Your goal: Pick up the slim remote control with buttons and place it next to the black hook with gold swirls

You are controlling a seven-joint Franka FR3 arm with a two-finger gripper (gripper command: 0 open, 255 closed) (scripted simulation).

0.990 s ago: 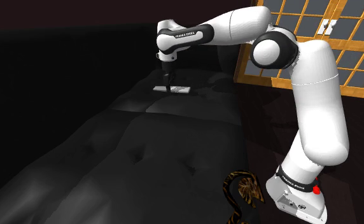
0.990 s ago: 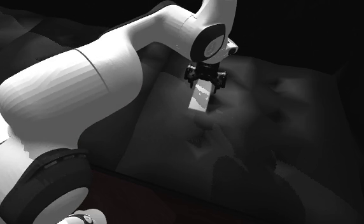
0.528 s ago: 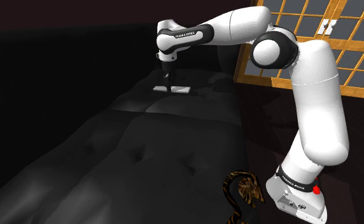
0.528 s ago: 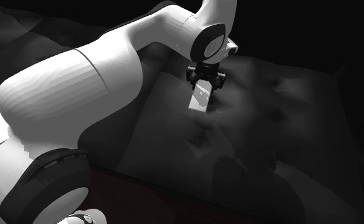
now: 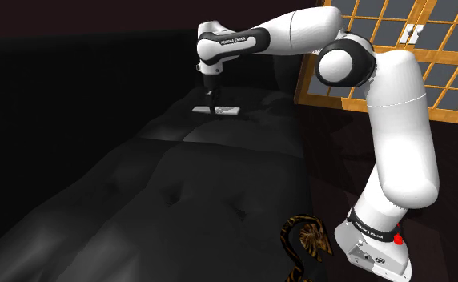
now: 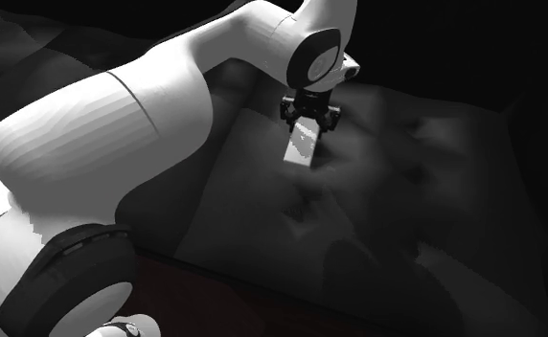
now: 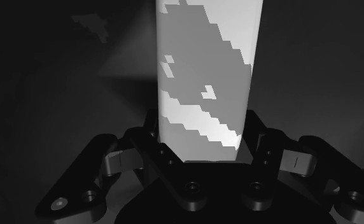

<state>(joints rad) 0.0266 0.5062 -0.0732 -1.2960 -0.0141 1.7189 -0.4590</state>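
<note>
The slim remote (image 5: 219, 110) is a pale grey slab, held level just above the far end of a dark cushioned surface (image 5: 179, 200). My gripper (image 5: 211, 105) comes straight down on it and is shut on it. In the second exterior view the remote (image 6: 301, 148) lies flat in the gripper (image 6: 308, 122), one end reaching out toward the camera. The wrist view has the remote (image 7: 206, 76) clasped between the two black fingers (image 7: 150, 137), with the gripper (image 7: 203, 139) near the middle of it. The black hook with gold swirls (image 5: 306, 240) lies at the surface's near corner, beside the arm's base.
A window with a wooden lattice (image 5: 395, 48) stands behind the arm at the shoulder view's upper right. The arm's base (image 5: 371, 244) sits at the lower right, close to the hook. The cushioned surface is tufted and uneven. A black area lies along the left.
The fingers have shut on the remote. Since then the hand has risen a little and the remote has come up slightly with it.
</note>
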